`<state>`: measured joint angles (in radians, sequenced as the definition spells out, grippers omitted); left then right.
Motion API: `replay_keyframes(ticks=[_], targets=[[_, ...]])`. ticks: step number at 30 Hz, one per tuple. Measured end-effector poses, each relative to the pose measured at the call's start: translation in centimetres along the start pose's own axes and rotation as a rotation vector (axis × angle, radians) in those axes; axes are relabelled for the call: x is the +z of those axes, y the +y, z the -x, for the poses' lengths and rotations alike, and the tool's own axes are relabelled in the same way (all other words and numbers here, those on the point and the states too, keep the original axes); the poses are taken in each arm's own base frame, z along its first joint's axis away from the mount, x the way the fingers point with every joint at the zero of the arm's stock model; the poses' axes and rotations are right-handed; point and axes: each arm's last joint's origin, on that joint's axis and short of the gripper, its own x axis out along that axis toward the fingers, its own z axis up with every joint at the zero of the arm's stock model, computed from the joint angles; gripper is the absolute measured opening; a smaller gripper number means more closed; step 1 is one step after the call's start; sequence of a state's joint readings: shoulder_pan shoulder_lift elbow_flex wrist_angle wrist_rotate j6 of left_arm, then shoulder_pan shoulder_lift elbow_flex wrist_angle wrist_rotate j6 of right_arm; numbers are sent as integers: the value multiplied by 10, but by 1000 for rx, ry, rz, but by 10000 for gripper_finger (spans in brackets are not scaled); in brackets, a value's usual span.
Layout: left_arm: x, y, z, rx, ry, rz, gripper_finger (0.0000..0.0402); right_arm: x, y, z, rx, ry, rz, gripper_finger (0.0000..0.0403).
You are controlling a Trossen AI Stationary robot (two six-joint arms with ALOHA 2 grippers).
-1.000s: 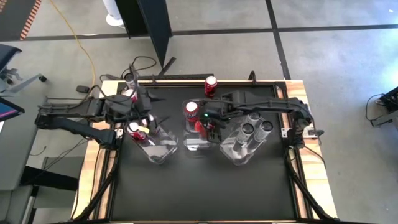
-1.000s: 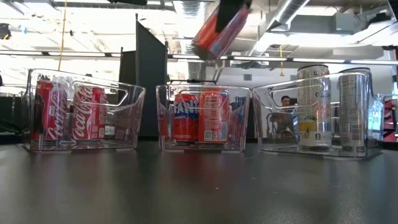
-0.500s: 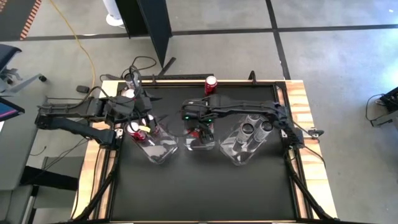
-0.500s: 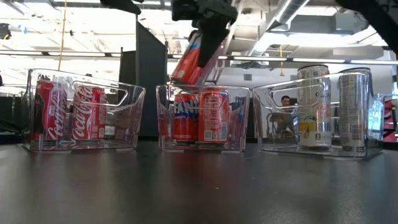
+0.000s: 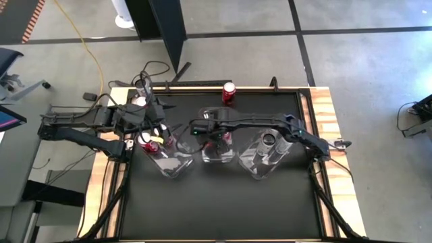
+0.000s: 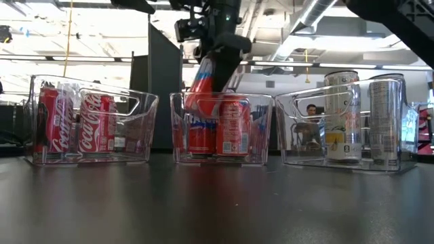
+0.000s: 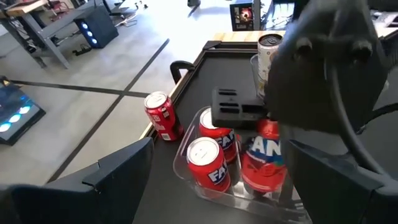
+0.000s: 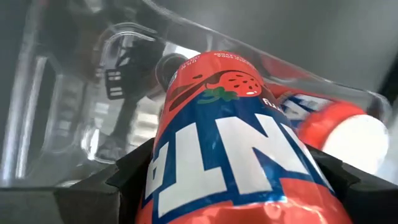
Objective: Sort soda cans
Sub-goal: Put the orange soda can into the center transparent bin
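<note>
The right gripper is holding a red Fanta can clamped between its fingers and is tilting it, bottom first, into the middle bin at the centre of the low view. The tilt is probably letting the can slide down in front of the two Fanta cans that are standing upright there. In the right wrist view the Fanta can is filling the frame, with the bin wall just behind it.

The left gripper, fingers apart and holding nothing, is waiting above the left bin, where Coca-Cola cans are standing. Silver cans are standing in the right bin. One red can is standing alone on the counter, at the upper centre of the high view, apparently not yet sorted.
</note>
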<state>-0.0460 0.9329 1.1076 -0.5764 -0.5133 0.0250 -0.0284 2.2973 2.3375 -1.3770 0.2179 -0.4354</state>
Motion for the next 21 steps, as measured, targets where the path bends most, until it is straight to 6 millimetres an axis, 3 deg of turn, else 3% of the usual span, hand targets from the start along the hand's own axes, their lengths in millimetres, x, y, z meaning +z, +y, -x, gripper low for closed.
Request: replay_keyframes(ticks=[12, 21], targets=[[0, 0, 0, -1, 1, 20, 355, 8, 5, -45, -6, 104, 83, 309], [0, 0, 0, -2, 0, 22, 355, 12, 0, -47, -40, 60, 71, 309]])
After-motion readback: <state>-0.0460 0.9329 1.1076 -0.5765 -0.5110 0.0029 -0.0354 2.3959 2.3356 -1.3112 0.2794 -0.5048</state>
